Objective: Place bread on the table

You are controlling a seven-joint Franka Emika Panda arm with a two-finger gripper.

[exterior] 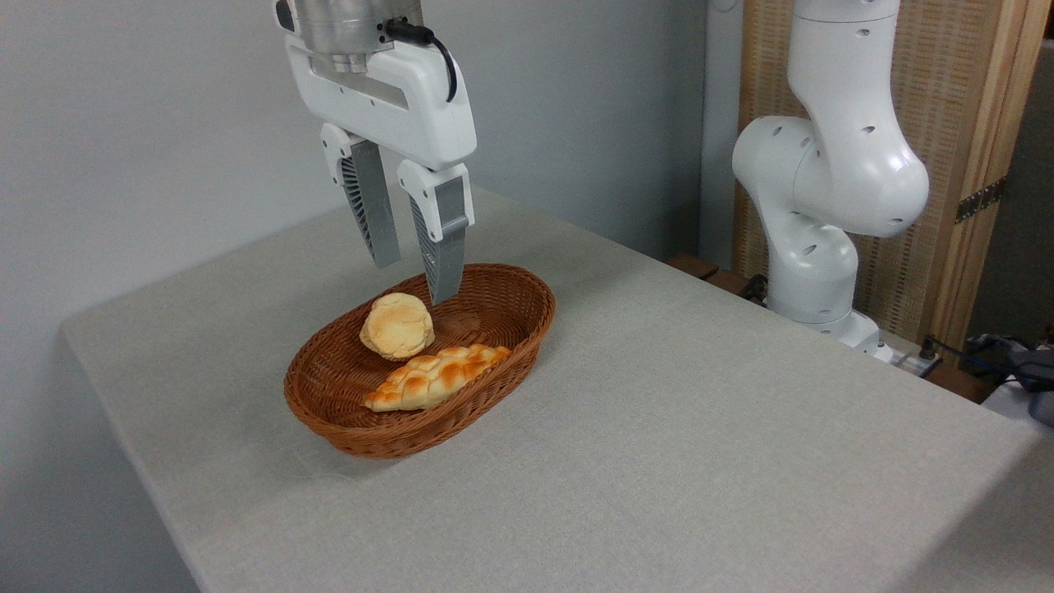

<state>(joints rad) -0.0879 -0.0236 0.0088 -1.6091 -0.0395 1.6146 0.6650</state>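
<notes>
The bread (pixel 398 326), a small round pale-golden bun, lies tilted in the brown oval wicker basket (pixel 527 325) on the table (pixel 700 412), which is covered in light grey cloth. My gripper (pixel 416 282) hangs well above and slightly behind the bun, fingers pointing down and spread apart with nothing between them. One fingertip (pixel 445 292) is well above the basket's rim, though it looks close to the bun's upper right side. The gripper is open and apart from the bun.
A longer braided, browner loaf (pixel 436 376) lies in the basket in front of the bun. The arm's white base (pixel 815 206) stands at the table's far right edge, with cables (pixel 988 354) beside it. Bare cloth spreads to the right and front of the basket.
</notes>
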